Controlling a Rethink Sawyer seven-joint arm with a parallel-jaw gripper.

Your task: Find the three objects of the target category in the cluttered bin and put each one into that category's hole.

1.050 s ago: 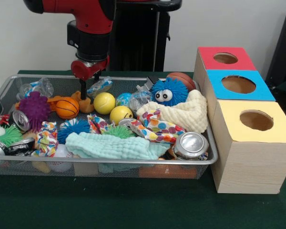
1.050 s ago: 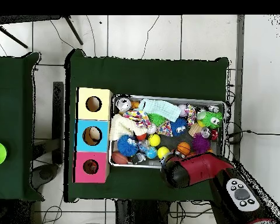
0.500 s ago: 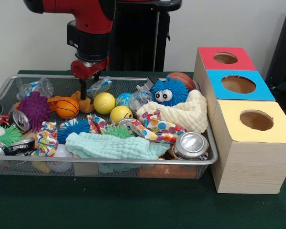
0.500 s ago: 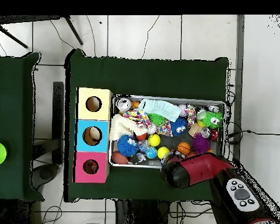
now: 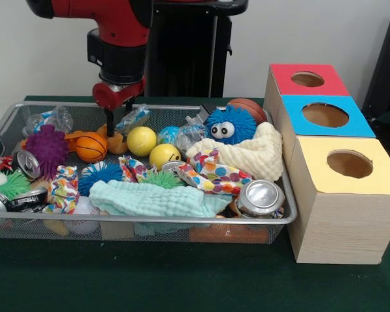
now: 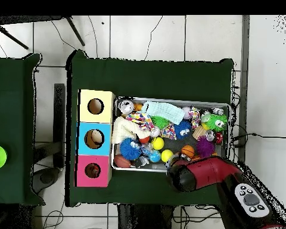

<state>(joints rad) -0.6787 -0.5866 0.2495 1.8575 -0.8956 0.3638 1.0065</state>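
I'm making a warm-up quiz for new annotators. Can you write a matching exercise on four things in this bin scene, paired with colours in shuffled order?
Things:
1. fuzzy ball with googly eyes
2. spiky ball at the bin's left
3. box nearest the camera, its top
4. folded cloth at the bin's front

Colours:
A. yellow
B. mint green
C. blue
D. purple

Pairs: 1-C, 2-D, 3-A, 4-B
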